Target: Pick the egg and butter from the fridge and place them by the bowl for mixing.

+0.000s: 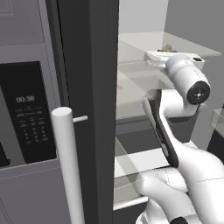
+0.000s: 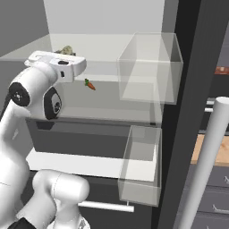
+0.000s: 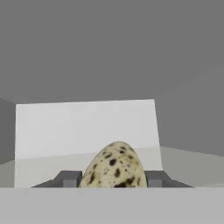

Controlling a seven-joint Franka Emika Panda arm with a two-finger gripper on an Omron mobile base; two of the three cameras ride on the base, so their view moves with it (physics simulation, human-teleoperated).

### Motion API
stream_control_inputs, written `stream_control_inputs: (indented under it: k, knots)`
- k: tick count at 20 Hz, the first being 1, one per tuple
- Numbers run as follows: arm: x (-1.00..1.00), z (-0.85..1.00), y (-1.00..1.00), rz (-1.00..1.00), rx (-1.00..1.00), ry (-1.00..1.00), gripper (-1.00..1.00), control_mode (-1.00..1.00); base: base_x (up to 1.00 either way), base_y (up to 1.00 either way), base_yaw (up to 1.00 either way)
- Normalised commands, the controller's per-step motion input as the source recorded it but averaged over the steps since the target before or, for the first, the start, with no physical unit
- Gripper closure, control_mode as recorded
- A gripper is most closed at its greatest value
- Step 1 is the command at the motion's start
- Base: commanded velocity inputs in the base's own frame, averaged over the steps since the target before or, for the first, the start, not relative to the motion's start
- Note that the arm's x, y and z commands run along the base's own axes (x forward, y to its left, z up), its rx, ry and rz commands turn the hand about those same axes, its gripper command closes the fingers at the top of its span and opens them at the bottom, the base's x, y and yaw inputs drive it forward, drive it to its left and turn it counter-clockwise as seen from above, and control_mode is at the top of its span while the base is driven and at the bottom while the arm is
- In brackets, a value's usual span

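1. Left base view: the arm reaches into the open fridge point(image 1: 92, 87), its hand over an upper shelf.
2. Right base view: a carrot point(image 2: 90, 84) lies on the shelf below that one; clear bins line the door.
3. Hand view: the gripper point(image 3: 114, 178) is clamped on the speckled egg point(image 3: 114, 166), one finger on each side. Risk: the rounded shell could slip during withdrawal, or knock the shelf edge.
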Motion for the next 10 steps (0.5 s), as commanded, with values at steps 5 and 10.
stream_control_inputs:
  k: [5, 10]
  knots:
    - [-1.0, -0.89, 0.35, 0.0, 0.0, 0.47, 1.0, -1.0, 0.0, 0.0, 0.0]
    - [-1.0, -1.0, 0.12, 0.0, 0.0, 0.62, 1.0, -1.0, 0.0, 0.0, 0.0]
